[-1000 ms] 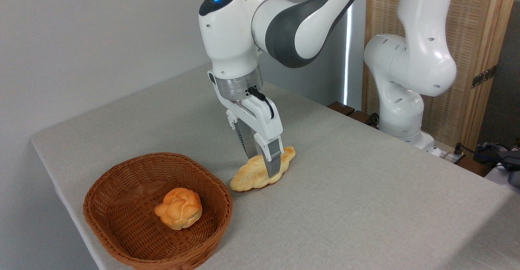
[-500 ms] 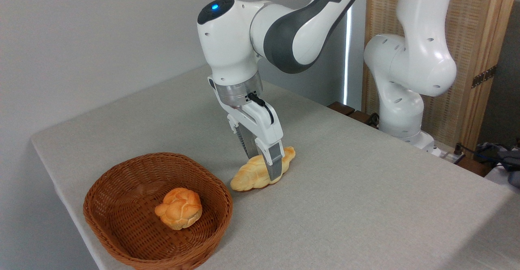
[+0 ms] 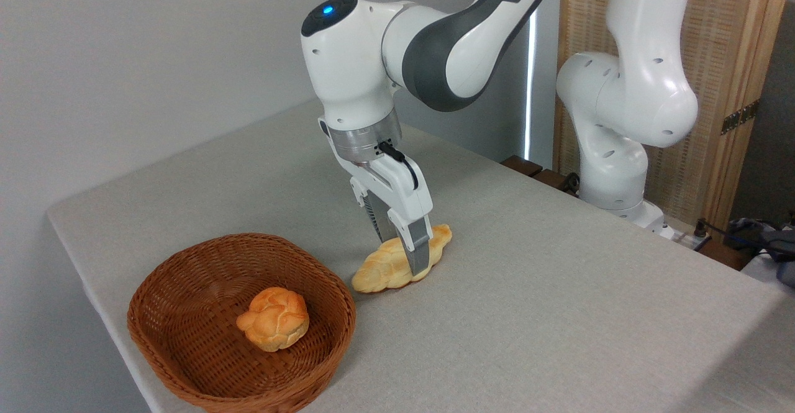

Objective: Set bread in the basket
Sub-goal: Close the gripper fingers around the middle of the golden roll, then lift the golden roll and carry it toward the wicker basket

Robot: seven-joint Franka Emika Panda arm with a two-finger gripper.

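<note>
I see the jaws [image 3: 404, 253] closing across the middle of the bread [image 3: 397, 266], one finger on each side, the loaf lying on the tabletop [image 3: 559, 313]. The basket [image 3: 186, 276] sits just beside it at eight o'clock, holding a small round bun [image 3: 273, 318].

I count one long bread [image 3: 385, 267] and one small round bun [image 3: 274, 318]. I see one basket [image 3: 186, 351].
</note>
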